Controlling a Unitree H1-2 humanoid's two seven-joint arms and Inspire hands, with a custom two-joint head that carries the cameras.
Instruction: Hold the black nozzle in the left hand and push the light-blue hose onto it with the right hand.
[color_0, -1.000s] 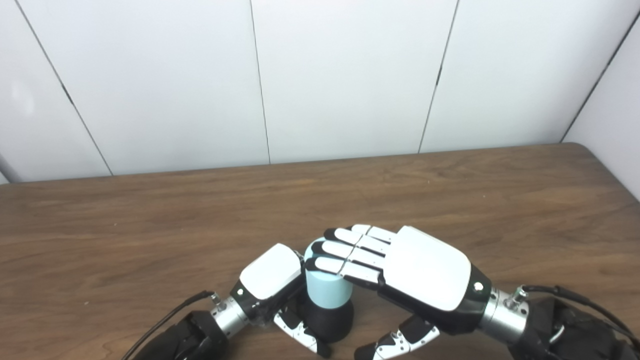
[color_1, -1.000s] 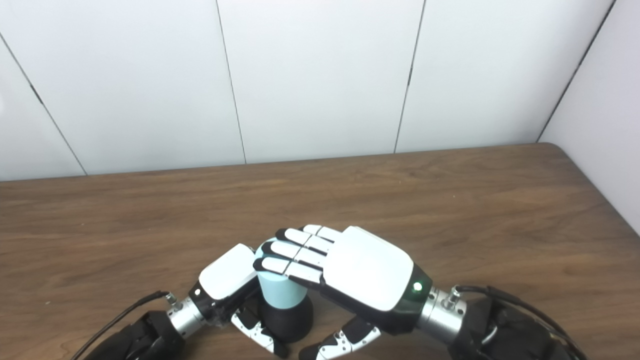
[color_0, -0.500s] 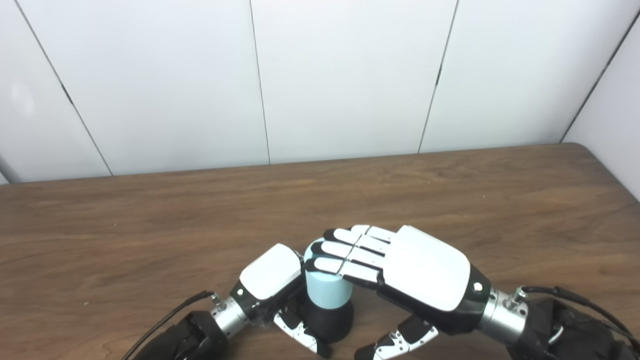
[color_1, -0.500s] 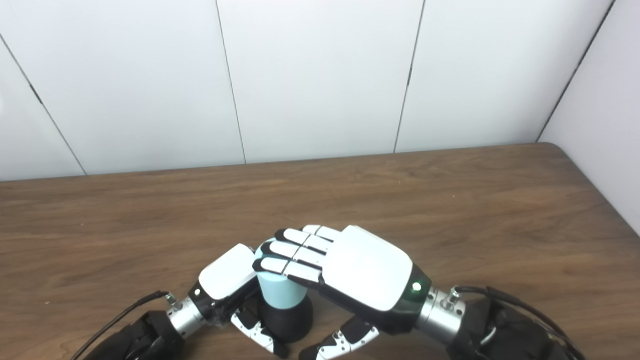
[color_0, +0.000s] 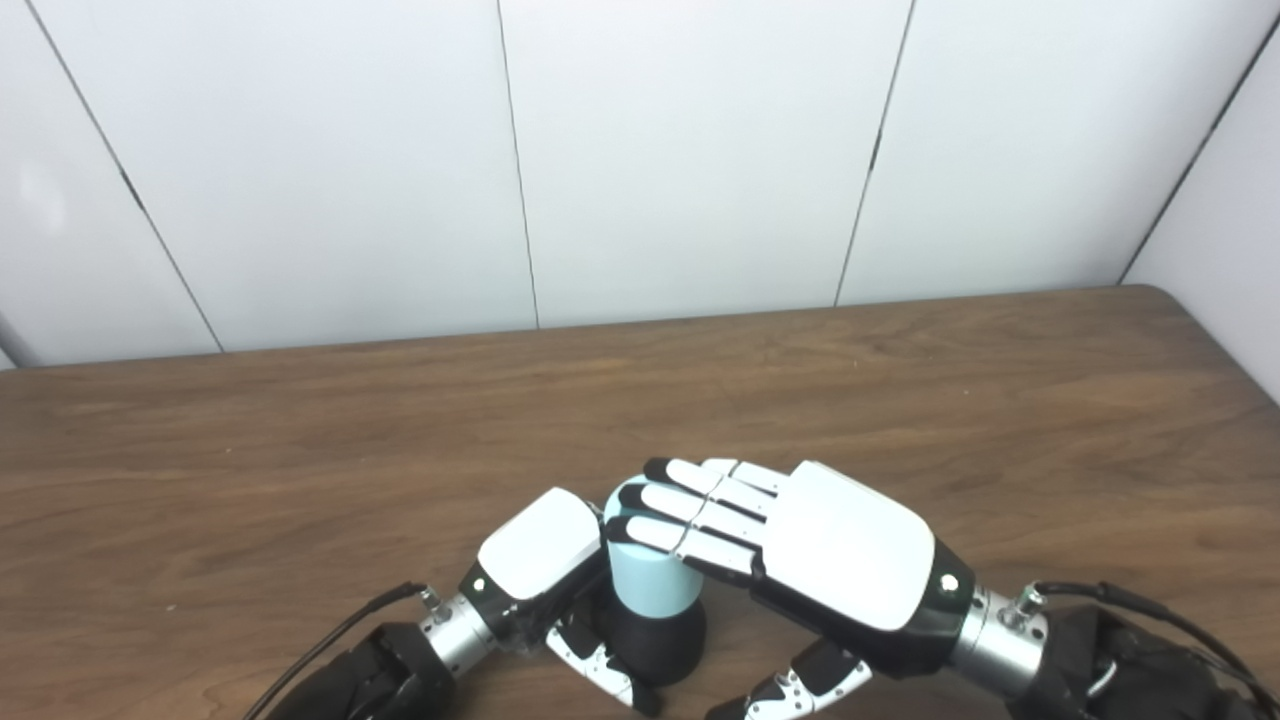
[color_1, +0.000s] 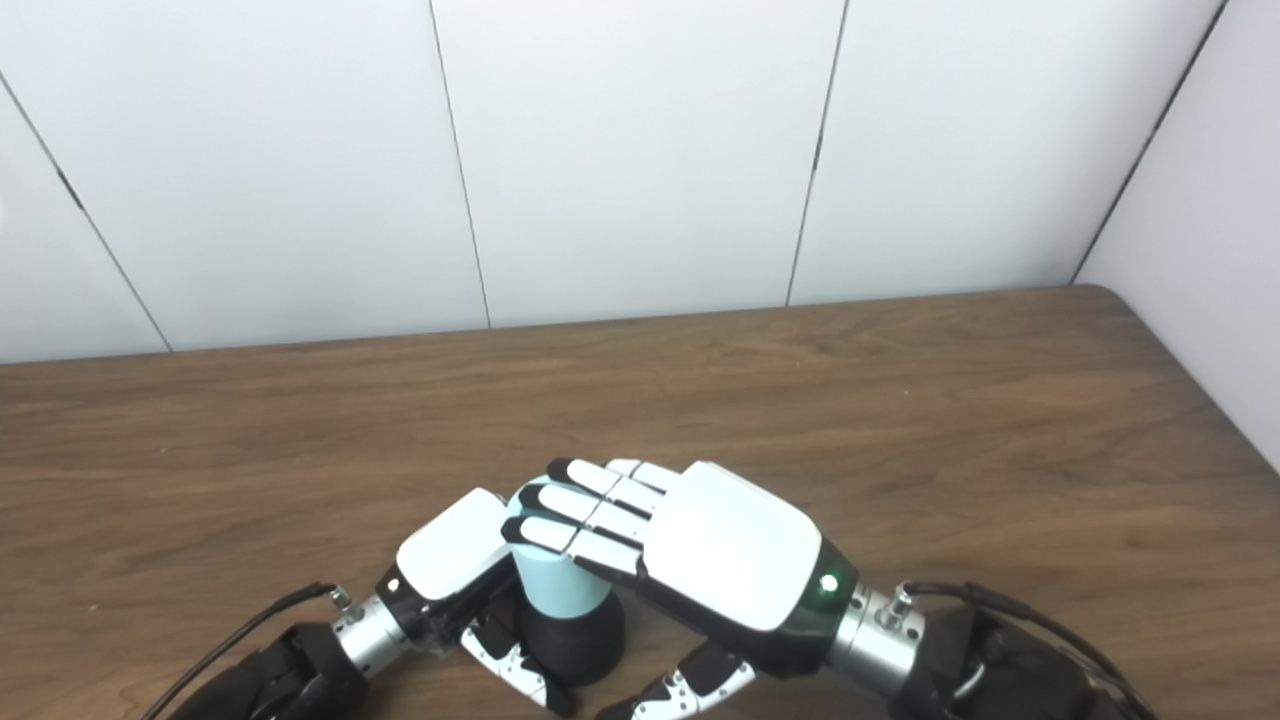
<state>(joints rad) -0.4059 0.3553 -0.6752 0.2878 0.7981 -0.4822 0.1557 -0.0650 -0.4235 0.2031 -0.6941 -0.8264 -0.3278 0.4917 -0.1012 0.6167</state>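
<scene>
At the table's (color_0: 300, 450) near edge, hose on nozzle.
Left hand (color_0: 540, 560) grips the black nozzle (color_0: 655, 640); right hand (color_0: 800, 550) lays straight, pressed-together fingers (color_0: 680, 505) atop the upright light-blue hose (color_0: 650, 580).

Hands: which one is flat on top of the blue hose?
The right hand: its fingers lie straight across the top of the light-blue hose. The left hand instead wraps low, around the black nozzle.
</scene>
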